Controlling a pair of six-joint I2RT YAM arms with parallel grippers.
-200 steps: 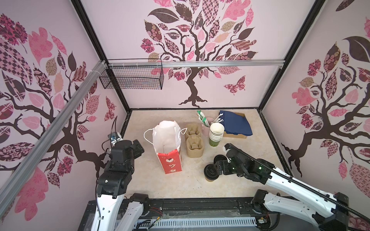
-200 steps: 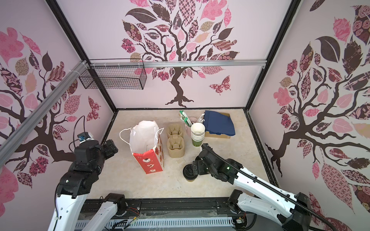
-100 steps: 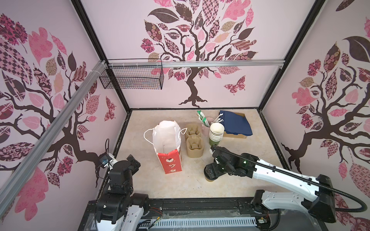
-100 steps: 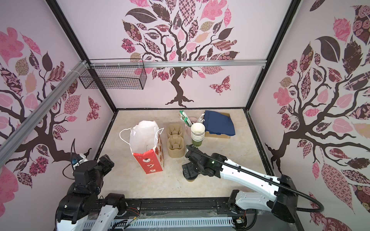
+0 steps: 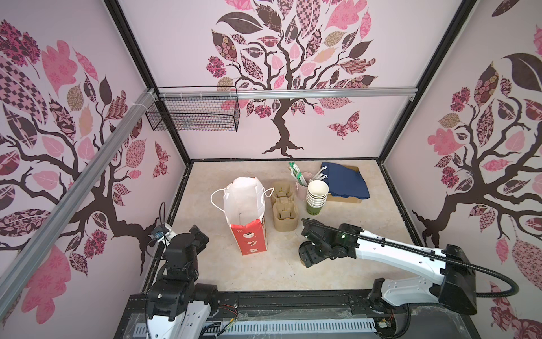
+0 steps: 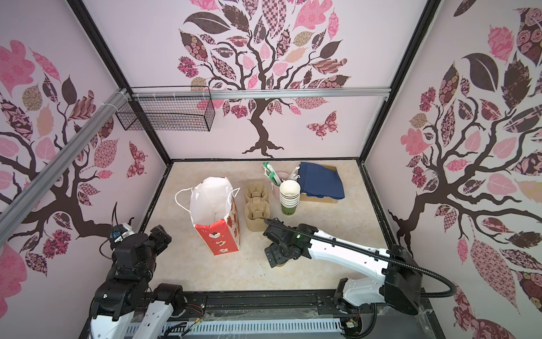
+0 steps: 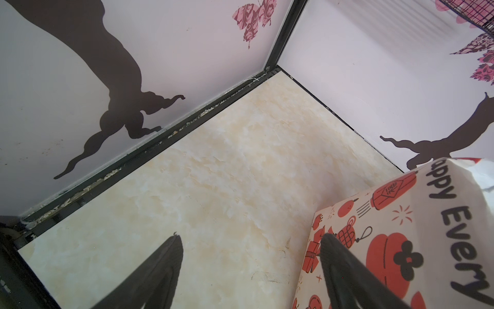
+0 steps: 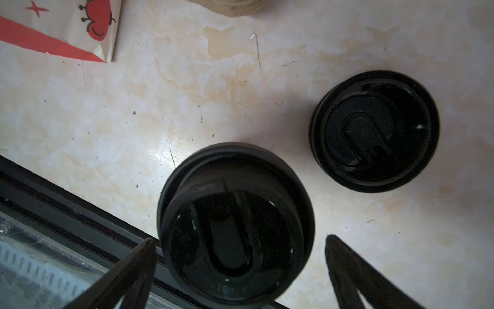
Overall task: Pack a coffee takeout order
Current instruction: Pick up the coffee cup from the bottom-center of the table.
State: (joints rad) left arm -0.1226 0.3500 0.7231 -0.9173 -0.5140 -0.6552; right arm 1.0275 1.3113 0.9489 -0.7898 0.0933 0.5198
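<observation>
The right claw [image 8: 240, 239] stands wide and grips nothing. Its dark fingers [image 8: 133, 262] flank the small paper cup with a round black plastic lid [image 8: 235, 227]. The lid sits between and just past the fingertips, with a gap showing on one side. A second round black lid [image 8: 374, 131] sits on the cream marbled desk [image 8: 133, 120] off to one side of this claw, apart from the first.

Only the right wrist view shows the lids fully; in the top left view part of one shows beside the right claw. The top views show the tan moulded-pulp two-cup carrier [image 5: 284, 211] just beyond that claw. The navy napkin [image 5: 346, 182] lies farther beyond, on a brown cardboard box [image 5: 344, 200].

The left claw [image 7: 250, 239] is also spread wide and empty. One of its fingers stands in front of the red-and-white printed paper bag [image 7: 401, 227].
</observation>
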